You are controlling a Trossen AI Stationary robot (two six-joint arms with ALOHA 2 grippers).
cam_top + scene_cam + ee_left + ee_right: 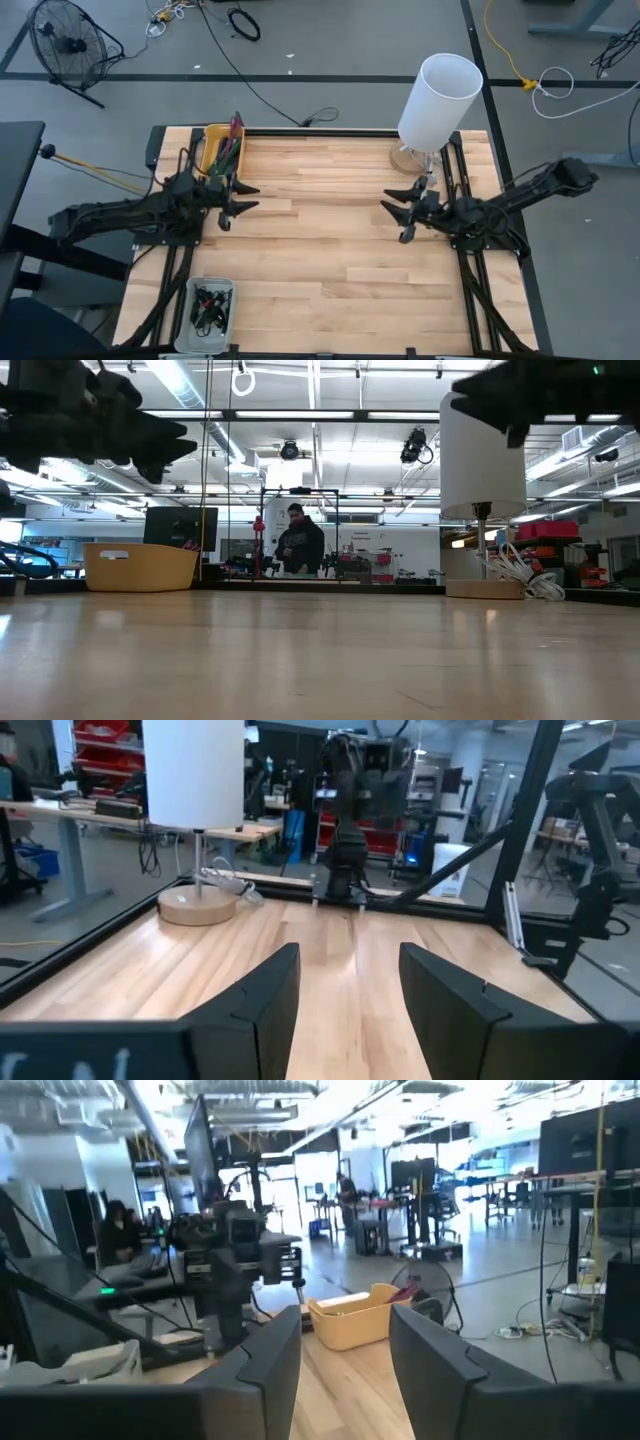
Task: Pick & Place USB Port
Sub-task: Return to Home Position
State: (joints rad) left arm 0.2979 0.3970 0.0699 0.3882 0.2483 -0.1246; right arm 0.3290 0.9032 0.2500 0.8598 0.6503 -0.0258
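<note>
My left gripper (245,198) hovers open and empty above the table's left side, fingers pointing toward the right; its fingers show in its wrist view (348,995). My right gripper (393,210) hovers open and empty above the right side, facing the left one; its fingers show in its wrist view (345,1350). A white lamp (438,100) stands on its round wooden base at the far right, its white cable (228,880) coiled on the base. A yellow bin (222,147) with cables stands at the far left corner. No USB port shows plainly.
A small clear tray (211,305) of dark parts sits at the near left edge. Black frame rails (470,270) run along the table's sides. The wooden table top (320,250) lies bare between the two grippers. A person (300,545) stands in the room far behind the table.
</note>
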